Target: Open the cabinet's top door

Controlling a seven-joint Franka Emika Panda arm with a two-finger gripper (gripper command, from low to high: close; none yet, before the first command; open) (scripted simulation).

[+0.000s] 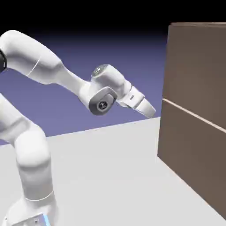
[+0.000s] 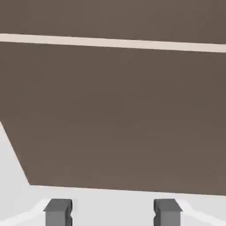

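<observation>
I see the cabinet (image 1: 194,110) standing at the right of the table (image 1: 110,176), its brown front split by a pale seam (image 2: 113,42); I can make out no handle on either panel. My gripper (image 1: 151,111) hangs short of that front, touching nothing, fingertips (image 2: 58,211) spread wide and empty.

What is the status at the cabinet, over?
Claw open, empty, short of cabinet. Top door shut, handle not visible. Nothing in the way.
</observation>
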